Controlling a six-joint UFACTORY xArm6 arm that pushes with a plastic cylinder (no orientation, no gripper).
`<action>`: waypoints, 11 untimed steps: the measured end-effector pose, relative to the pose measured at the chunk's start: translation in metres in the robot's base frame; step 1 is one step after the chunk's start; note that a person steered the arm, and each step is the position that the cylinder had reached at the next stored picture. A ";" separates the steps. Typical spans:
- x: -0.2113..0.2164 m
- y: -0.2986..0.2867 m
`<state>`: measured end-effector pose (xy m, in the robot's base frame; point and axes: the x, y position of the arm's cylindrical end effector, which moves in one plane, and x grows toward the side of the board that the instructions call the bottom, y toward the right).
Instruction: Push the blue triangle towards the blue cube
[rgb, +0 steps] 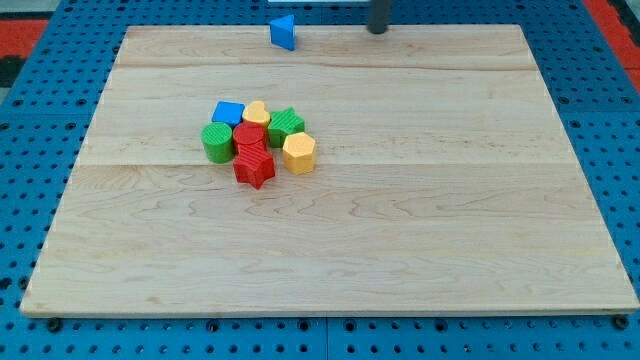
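Observation:
The blue triangle (284, 32) lies at the board's top edge, a little left of centre. The blue cube (228, 113) sits at the upper left of a cluster of blocks in the middle-left of the board, well below the triangle. My tip (377, 30) is at the view's top edge, to the right of the blue triangle and apart from it. Only the rod's lower end shows.
The cluster holds a green block (217, 142), a yellow block (256, 112), a green block (286, 125), a yellow hexagonal block (299, 152) and red blocks (252, 155). The wooden board (420, 220) lies on a blue pegboard (30, 100).

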<state>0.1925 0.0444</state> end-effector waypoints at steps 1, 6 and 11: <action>0.000 -0.065; 0.052 -0.220; 0.155 -0.255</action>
